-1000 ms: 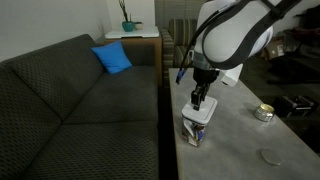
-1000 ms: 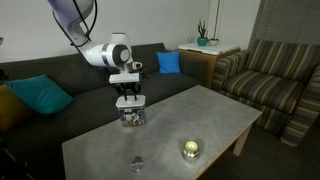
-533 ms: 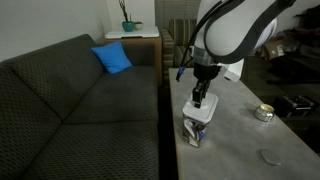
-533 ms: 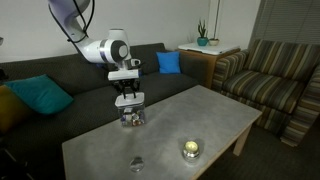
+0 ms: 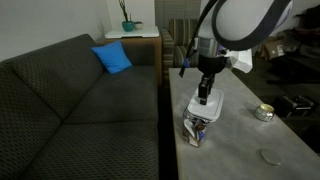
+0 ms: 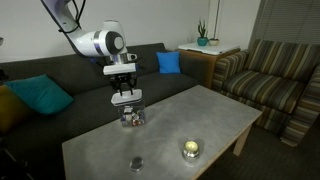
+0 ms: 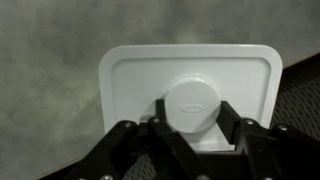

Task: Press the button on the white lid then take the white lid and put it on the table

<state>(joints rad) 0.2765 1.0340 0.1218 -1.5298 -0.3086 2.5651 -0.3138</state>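
The white lid [image 7: 135, 75] is a flat rectangle with rounded corners and a round button [image 7: 192, 100] in its middle. My gripper [image 7: 192, 108] is shut on that button, one jaw on each side. In both exterior views the lid [image 5: 203, 108] [image 6: 126, 98] hangs from the gripper [image 5: 204, 99] [image 6: 124, 90], a little above the clear container [image 5: 195, 131] [image 6: 131, 118]. The container stands on the light-grey table [image 5: 240, 140] [image 6: 200, 115] near the edge by the sofa.
A small round silvery tin [image 5: 264, 113] [image 6: 190, 150] and a flat grey disc [image 5: 269, 156] [image 6: 136, 163] lie on the table. A dark sofa [image 5: 80, 110] runs along the table's edge. A striped armchair [image 6: 280, 80] stands beyond its far end.
My gripper has risen with the white lid in it, so the lid now stands apart from the clear container.
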